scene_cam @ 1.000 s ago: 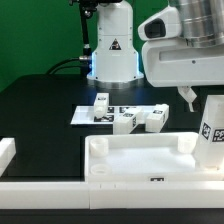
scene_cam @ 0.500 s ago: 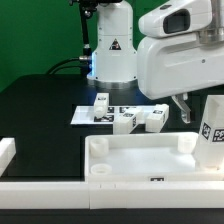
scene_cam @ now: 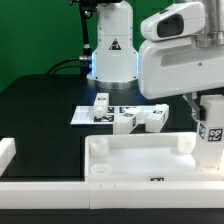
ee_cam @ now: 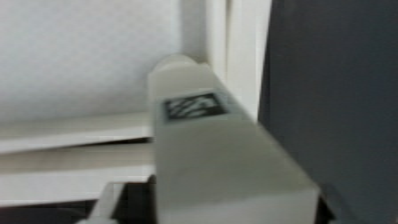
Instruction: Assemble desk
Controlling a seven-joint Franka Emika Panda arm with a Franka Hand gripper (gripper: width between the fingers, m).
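Here, reading the exterior view as a clock face, the gripper [scene_cam: 206,108] hangs at about three o'clock under its bulky white wrist housing. Its one visible finger [scene_cam: 188,107] lies against the top of an upright leg [scene_cam: 210,138]. The far side of that leg is hidden, so I cannot tell whether the jaws are clamped on it or only flanking it. The leg stands at the three o'clock end of the tabletop [scene_cam: 140,166], which lies flat and rim-up from six toward four o'clock. Three other legs [scene_cam: 125,121] lie close together on the marker board [scene_cam: 82,117] near the centre, at twelve o'clock from the tabletop. The black table [scene_cam: 40,105] fills nine o'clock, with a low border wall [scene_cam: 45,187] along seven o'clock. The robot base [scene_cam: 110,45] stands at twelve.

In the wrist view the same leg fills the middle and runs away from the camera, a black-and-white tag [ee_cam: 191,106] on its face. A pale white surface lies on one side of it and the dark table on the other. The fingertips are too blurred to read.
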